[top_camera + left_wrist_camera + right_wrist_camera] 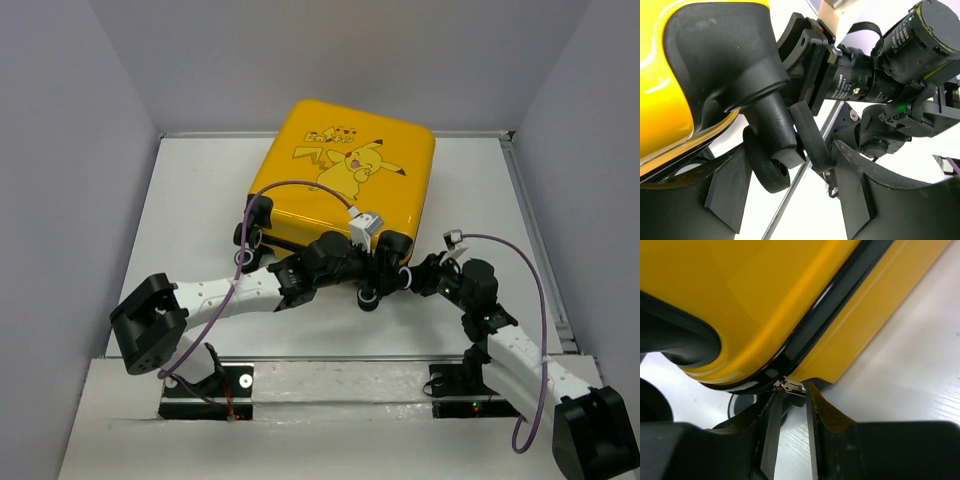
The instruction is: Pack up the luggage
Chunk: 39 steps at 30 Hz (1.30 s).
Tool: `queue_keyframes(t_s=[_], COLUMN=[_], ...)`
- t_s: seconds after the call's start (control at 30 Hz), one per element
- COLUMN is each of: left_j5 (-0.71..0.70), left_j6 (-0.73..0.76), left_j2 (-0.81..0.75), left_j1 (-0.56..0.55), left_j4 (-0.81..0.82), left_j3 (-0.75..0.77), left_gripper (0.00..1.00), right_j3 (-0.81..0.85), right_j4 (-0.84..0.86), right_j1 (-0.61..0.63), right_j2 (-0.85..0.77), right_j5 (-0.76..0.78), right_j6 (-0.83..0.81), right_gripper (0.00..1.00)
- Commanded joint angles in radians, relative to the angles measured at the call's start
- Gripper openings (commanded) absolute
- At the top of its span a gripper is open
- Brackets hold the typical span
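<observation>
Left pincer (790, 160) gapes wide, its fingers either side of a black wheel (763, 170); right pincer (791, 402) is drawn nearly together at the zipper pull (794, 387), whether pinching it I cannot tell; the luggage (340, 170) lies closed and flat, Pikachu upward, mid-desk (190, 200), wheels toward the arms.

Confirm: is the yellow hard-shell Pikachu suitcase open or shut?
Shut: yellow hard-shell suitcase, shells meeting along black zipper trim; fully zipped, cannot tell.
</observation>
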Motion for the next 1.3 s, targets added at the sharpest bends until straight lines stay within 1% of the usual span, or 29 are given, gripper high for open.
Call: queue_keyframes(t_s=[0.0,0.1,0.17,0.2,0.23,0.4,0.5,0.53,0.63,0.7,0.8,0.9,0.93,0.97,1.0,1.03,1.13,1.17,1.2,1.23,1.27], left_j5=[0.006,0.011,0.009,0.009,0.009,0.011,-0.004,-0.018,-0.029,-0.037,-0.034,-0.029,-0.024,-0.008,0.002,0.008,0.006,0.000,0.005,0.020,0.026], left_j6=[-0.027,-0.032,-0.037,-0.041,-0.044,-0.054,-0.041,-0.031,-0.035,-0.046,-0.057,-0.057,-0.058,-0.060,-0.061,-0.073,-0.083,-0.090,-0.103,-0.127,-0.135], left_j2=[-0.044,-0.039,-0.036,-0.034,-0.033,-0.014,0.002,0.013,0.039,0.050,0.071,0.088,0.094,0.113,0.122,0.137,0.137,0.136,0.137,0.145,0.150], left_j1=[-0.005,-0.003,-0.005,-0.005,-0.003,-0.005,-0.003,-0.005,0.004,0.011,0.021,0.026,0.026,0.027,0.029,0.034,0.053,0.061,0.069,0.086,0.092], left_j4=[0.151,0.163,0.174,0.177,0.182,0.220,0.228,0.226,0.225,0.225,0.226,0.226,0.226,0.226,0.226,0.226,0.226,0.226,0.226,0.231,0.235], left_j3=[-0.009,-0.012,-0.014,-0.014,-0.014,0.018,0.072,0.086,0.149,0.181,0.218,0.262,0.276,0.290,0.303,0.326,0.351,0.354,0.362,0.368,0.374], left_gripper=[0.71,0.70,0.69,0.69,0.68,0.67,0.67,0.67,0.66,0.65,0.65,0.64,0.64,0.64,0.64,0.64,0.63,0.63,0.63,0.63,0.63], right_j3=[0.002,-0.001,-0.001,-0.001,-0.007,-0.055,-0.083,-0.083,-0.061,-0.035,-0.027,-0.041,-0.046,-0.050,-0.047,-0.037,0.034,0.066,0.072,0.072,0.063], right_j4=[0.174,0.188,0.188,0.186,0.185,0.183,0.098,0.031,-0.101,-0.180,-0.205,-0.159,-0.136,-0.077,-0.044,0.003,0.035,0.033,0.039,0.094,0.140], right_j1=[0.008,0.008,0.008,0.008,0.008,0.008,0.070,0.108,0.168,0.233,0.310,0.401,0.432,0.467,0.503,0.588,0.754,0.852,0.889,0.947,0.969], right_j2=[-0.002,-0.006,-0.003,-0.005,-0.006,-0.066,-0.126,-0.173,-0.263,-0.290,-0.296,-0.241,-0.218,-0.163,-0.163,-0.103,-0.020,-0.002,0.020,0.064,0.090], right_j5=[-0.001,0.005,0.011,0.016,0.016,-0.024,0.008,0.034,0.098,0.141,0.158,0.192,0.241,0.270,0.302,0.386,0.555,0.682,0.737,0.826,0.854], right_j6=[-0.033,-0.036,-0.036,-0.031,-0.027,0.076,0.111,0.114,0.125,0.130,0.142,0.177,0.185,0.199,0.203,0.203,0.177,0.173,0.176,0.179,0.179], right_gripper=[0.29,0.23,0.14,0.08,0.07,0.07,0.07,0.07,0.07,0.07,0.07,0.07,0.07,0.07,0.07,0.07,0.07,0.07,0.07,0.07,0.07])
